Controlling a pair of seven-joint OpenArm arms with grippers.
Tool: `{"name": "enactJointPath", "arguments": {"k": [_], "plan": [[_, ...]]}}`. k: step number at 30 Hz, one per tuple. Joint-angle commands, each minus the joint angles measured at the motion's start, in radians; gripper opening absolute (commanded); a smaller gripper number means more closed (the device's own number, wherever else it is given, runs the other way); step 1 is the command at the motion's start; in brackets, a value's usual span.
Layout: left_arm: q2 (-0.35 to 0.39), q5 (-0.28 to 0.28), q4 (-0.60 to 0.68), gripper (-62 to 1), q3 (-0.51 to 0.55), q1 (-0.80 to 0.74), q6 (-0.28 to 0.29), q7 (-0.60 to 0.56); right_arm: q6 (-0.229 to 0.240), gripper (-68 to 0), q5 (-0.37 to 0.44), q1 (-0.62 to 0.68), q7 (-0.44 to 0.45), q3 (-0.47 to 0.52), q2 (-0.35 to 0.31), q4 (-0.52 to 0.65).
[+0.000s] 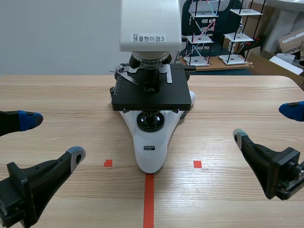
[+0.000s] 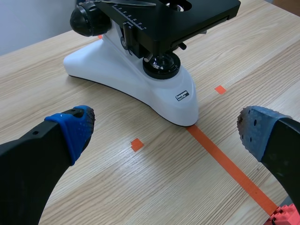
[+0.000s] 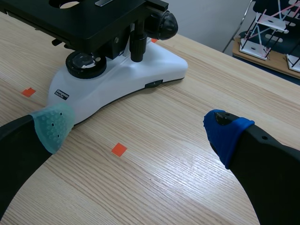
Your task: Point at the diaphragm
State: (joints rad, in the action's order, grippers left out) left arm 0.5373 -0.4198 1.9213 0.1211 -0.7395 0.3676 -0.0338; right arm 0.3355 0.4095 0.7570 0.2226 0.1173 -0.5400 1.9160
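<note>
A white microscope [image 1: 151, 147] with a black stage [image 1: 151, 92] stands at the table's middle, its base pointing toward me. Under the stage, the dark diaphragm and condenser part [image 1: 152, 113] sits just above the round light lens [image 1: 152, 122]. In the left wrist view the lens [image 2: 161, 67] lies ahead of my left gripper [image 2: 166, 129]. My left gripper [image 1: 53, 137] is open, low at the front left, apart from the microscope. My right gripper [image 1: 265, 124] is open at the front right. The right wrist view shows the lens [image 3: 84, 63] ahead of my right gripper [image 3: 139, 127].
Black focus knobs [image 2: 89, 19] [image 3: 165, 24] stick out on both sides of the microscope. White and black model racks [image 1: 216, 33] and cardboard boxes [image 1: 290, 40] stand beyond the table's far right edge. Bare wood lies between each gripper and the base.
</note>
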Motion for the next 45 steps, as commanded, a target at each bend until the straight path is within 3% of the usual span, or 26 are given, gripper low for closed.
{"name": "enactJointPath", "arguments": {"k": [1,18,23,40,43,45], "plan": [[-0.005,-0.006,0.006,1.4,0.003,-0.005,-0.003,-0.014,-0.003,-7.3,0.010,-0.006,0.011,0.007,0.000,0.012],[-0.005,-0.007,0.006,1.4,0.003,-0.005,-0.003,-0.021,-0.003,-7.3,0.010,-0.006,0.007,0.007,0.000,0.012],[-0.005,-0.050,0.006,1.4,0.003,-0.005,-0.002,-0.021,-0.003,-7.3,0.010,-0.006,0.007,0.007,0.000,0.012],[-0.005,-0.049,0.006,1.3,0.003,-0.005,-0.003,-0.021,-0.003,-7.3,0.010,-0.006,0.007,0.007,0.000,0.012],[-0.005,-0.048,0.006,-8.7,0.003,-0.005,-0.003,-0.021,-0.003,-7.3,0.010,-0.006,0.007,0.007,0.000,0.012],[-0.005,-0.048,0.006,-19.0,0.003,-0.005,-0.003,-0.021,-0.003,-7.3,0.010,-0.006,0.007,0.007,0.000,0.012]]}}
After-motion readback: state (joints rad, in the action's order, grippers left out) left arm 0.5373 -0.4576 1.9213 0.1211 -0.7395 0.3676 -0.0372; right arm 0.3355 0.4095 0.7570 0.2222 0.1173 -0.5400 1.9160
